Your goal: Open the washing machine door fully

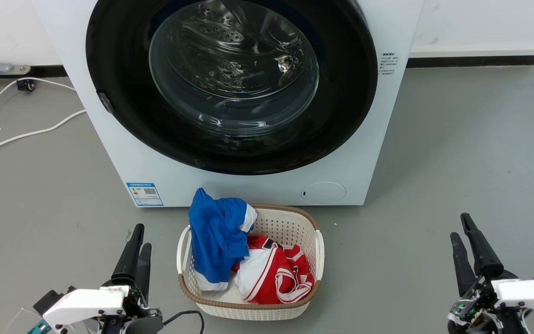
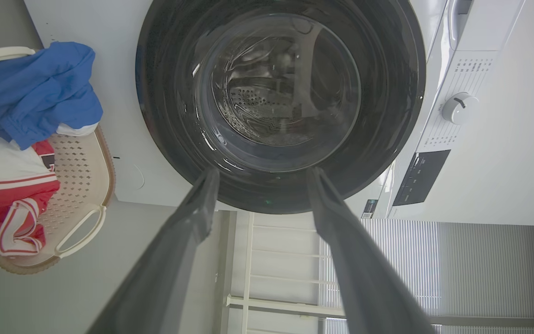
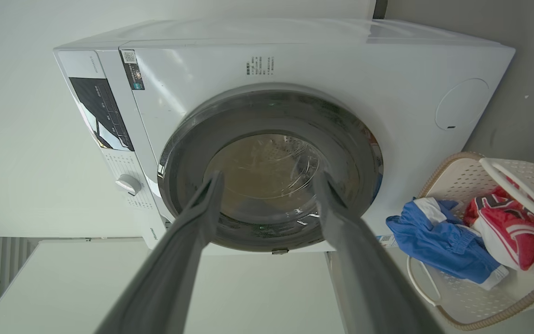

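The washing machine (image 1: 123, 153) is a big white front-loader standing on the grey floor. The washing machine door (image 1: 341, 93) is a glossy black ring around a bulging glass bowl. It lies flush against the washer's front, shut, with the steel drum visible through the glass. A small grey fitting (image 1: 104, 102) sits on the ring's left edge. My left gripper (image 1: 141, 236) is low at the left and open, well short of the door (image 2: 276, 93). At the lower right, my right gripper (image 1: 460, 226) is also open and empty, pointing at the door (image 3: 271, 167) from a distance.
A cream laundry basket (image 1: 295, 222) holding a blue garment (image 1: 216, 232) and a red-and-white garment (image 1: 276, 273) stands on the floor just before the washer, between my grippers. White cables (image 1: 26, 134) trail over the floor at the left. A round service cap (image 1: 323, 192) sits low on the washer.
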